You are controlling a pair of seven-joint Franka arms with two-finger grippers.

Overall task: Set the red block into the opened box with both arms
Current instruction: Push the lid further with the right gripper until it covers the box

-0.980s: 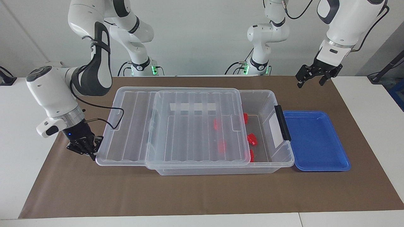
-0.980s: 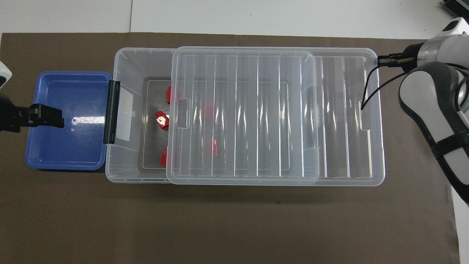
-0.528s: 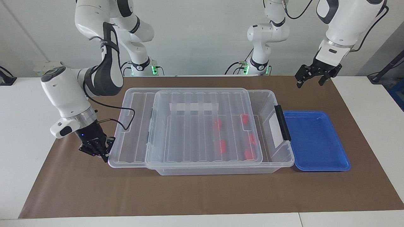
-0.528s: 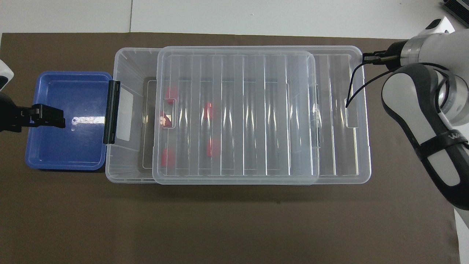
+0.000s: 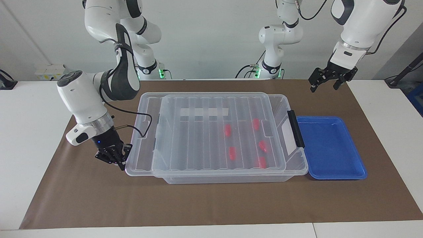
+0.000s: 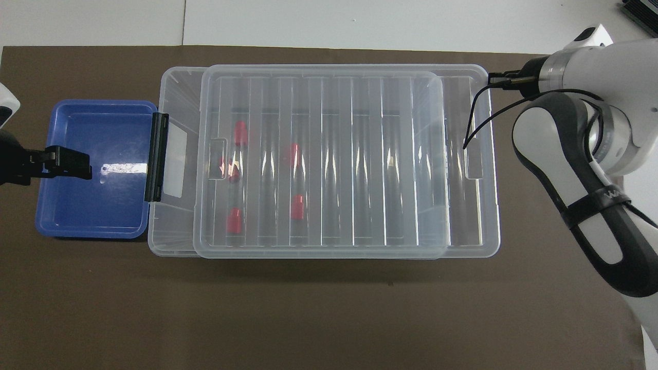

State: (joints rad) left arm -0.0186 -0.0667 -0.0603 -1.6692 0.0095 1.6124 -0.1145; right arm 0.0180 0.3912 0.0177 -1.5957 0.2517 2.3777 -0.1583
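Right gripper (image 5: 116, 161), shut, presses the lid (image 5: 211, 132) edge to slide it over the box (image 5: 290, 168); left gripper (image 5: 325, 81) waits, wide.

White arms (image 5: 86, 99), dark-grey joints, black cables.

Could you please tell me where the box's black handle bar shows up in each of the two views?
Facing view: handle bar right of centre, on the box end beside the blue tray.
Overhead view: handle bar left of centre, again between box and tray.
Shared landmark: the blue tray, touching that end.
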